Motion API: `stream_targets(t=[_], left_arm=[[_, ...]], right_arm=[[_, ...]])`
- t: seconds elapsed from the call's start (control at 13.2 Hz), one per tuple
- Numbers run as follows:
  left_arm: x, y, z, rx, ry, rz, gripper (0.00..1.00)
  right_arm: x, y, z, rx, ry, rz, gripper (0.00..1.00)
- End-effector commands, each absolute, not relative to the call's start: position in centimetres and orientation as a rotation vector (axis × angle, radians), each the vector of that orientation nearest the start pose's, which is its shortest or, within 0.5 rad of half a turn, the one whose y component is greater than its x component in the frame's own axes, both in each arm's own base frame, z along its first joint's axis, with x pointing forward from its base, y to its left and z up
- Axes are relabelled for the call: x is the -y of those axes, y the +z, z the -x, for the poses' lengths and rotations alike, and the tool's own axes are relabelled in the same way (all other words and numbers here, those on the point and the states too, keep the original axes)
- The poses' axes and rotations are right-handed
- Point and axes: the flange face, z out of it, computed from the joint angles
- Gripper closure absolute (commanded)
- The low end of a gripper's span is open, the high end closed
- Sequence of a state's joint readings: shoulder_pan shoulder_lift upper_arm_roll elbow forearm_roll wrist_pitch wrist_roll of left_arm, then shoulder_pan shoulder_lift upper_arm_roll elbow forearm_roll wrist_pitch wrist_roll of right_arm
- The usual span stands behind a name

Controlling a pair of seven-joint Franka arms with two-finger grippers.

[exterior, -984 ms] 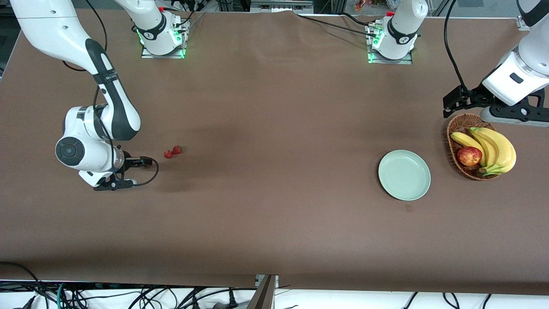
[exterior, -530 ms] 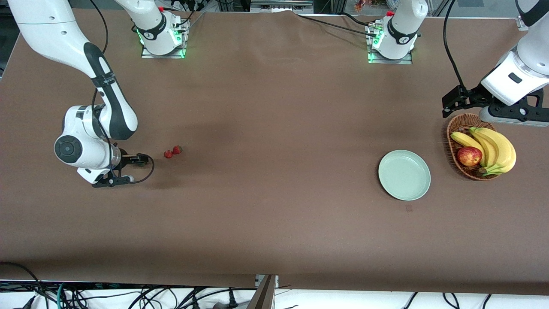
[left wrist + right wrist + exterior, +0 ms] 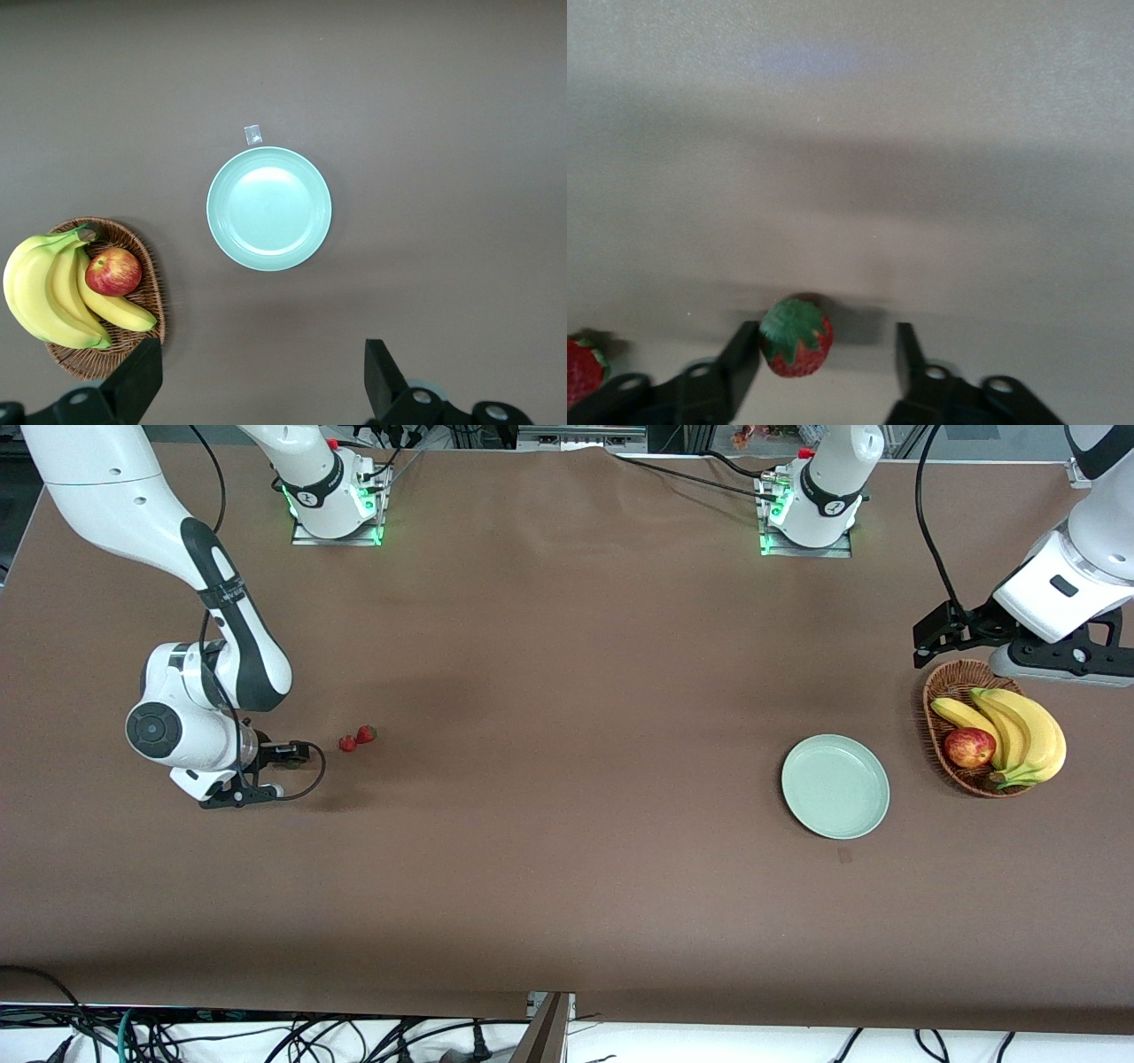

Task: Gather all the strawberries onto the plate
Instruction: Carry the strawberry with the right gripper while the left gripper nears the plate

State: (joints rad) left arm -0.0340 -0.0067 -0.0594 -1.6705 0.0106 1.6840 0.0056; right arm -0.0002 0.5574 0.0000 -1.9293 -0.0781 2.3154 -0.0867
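Observation:
Two tiny red strawberries (image 3: 347, 743) (image 3: 366, 734) lie side by side on the brown table toward the right arm's end. My right gripper (image 3: 241, 792) hangs low beside them. In the right wrist view it (image 3: 824, 365) is open, with a strawberry (image 3: 796, 337) on the table between its fingers, close against one finger. Another strawberry (image 3: 583, 367) shows at that view's edge. The pale mint-green plate (image 3: 834, 786) lies bare toward the left arm's end and also shows in the left wrist view (image 3: 268, 208). My left gripper (image 3: 1059, 657) is open (image 3: 263, 390) and waits high beside the basket.
A brown wicker basket (image 3: 952, 682) with bananas (image 3: 1019, 731) and a red-yellow apple (image 3: 969, 747) stands beside the plate at the left arm's end. A small clear scrap (image 3: 253, 135) lies on the table by the plate's rim.
My right gripper has shifted slightly beside the strawberries. The two strawberries seen from the front, the plate and the left arm have not moved.

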Motion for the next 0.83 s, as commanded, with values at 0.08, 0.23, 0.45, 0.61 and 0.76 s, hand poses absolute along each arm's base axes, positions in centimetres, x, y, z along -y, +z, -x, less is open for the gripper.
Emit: stream_targets(t=[0.08, 0.23, 0.45, 0.61, 0.76], left_arm=[[5.5, 59.7, -56.0, -0.154, -0.027, 3.137, 0.0], [5.5, 59.6, -56.0, -0.154, -0.024, 3.137, 0.0], [5.5, 59.6, -56.0, -0.154, -0.022, 3.137, 0.0], [5.4, 59.7, -56.0, -0.157, -0.027, 3.137, 0.0], [5.5, 59.7, -55.9, -0.152, -0.022, 3.139, 0.0]], right_arm=[[0.1, 17.9, -60.0, 0.25, 0.279, 3.161, 0.87], [0.0, 18.3, -60.4, 0.252, 0.269, 3.161, 0.95], [-2.5, 22.8, -62.7, 0.279, 0.232, 3.145, 0.96], [-7.0, 26.5, -64.0, 0.297, 0.295, 3.109, 0.96], [-13.3, 29.5, -64.2, 0.14, 0.299, 3.101, 0.96]])
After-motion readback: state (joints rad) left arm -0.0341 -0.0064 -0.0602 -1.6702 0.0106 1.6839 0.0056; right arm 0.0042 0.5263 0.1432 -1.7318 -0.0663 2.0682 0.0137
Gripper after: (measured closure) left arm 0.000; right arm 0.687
